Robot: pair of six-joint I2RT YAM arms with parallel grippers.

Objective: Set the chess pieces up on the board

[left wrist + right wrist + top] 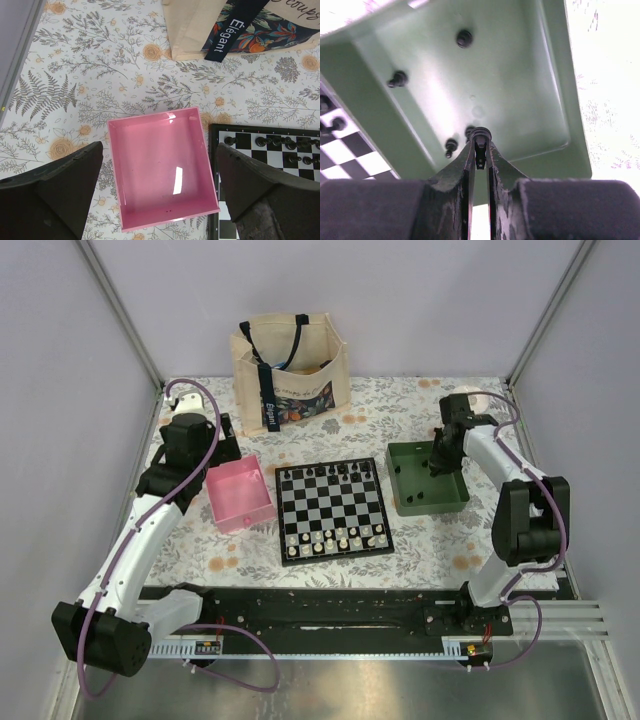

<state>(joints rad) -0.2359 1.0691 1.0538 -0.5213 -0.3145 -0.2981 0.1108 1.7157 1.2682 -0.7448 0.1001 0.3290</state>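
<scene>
Bottom centre of the right wrist view: my right gripper [481, 145], jaws nearly together, pinches one black chess piece [480, 133] in the green tray [520, 75]. Three loose pieces [464, 38] lie clear; a fourth hides half behind my finger. The board [345, 150] is cut off at lower left. My left gripper [160, 200] gapes empty over the pink tray [150, 150].

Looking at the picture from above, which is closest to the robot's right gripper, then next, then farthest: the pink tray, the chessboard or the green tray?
1. green tray: on the right; the right gripper is down inside it, pinching a chess piece.
2. board: in the middle, just left of the green tray.
3. pink tray: on the left, on the far side of the board.
</scene>
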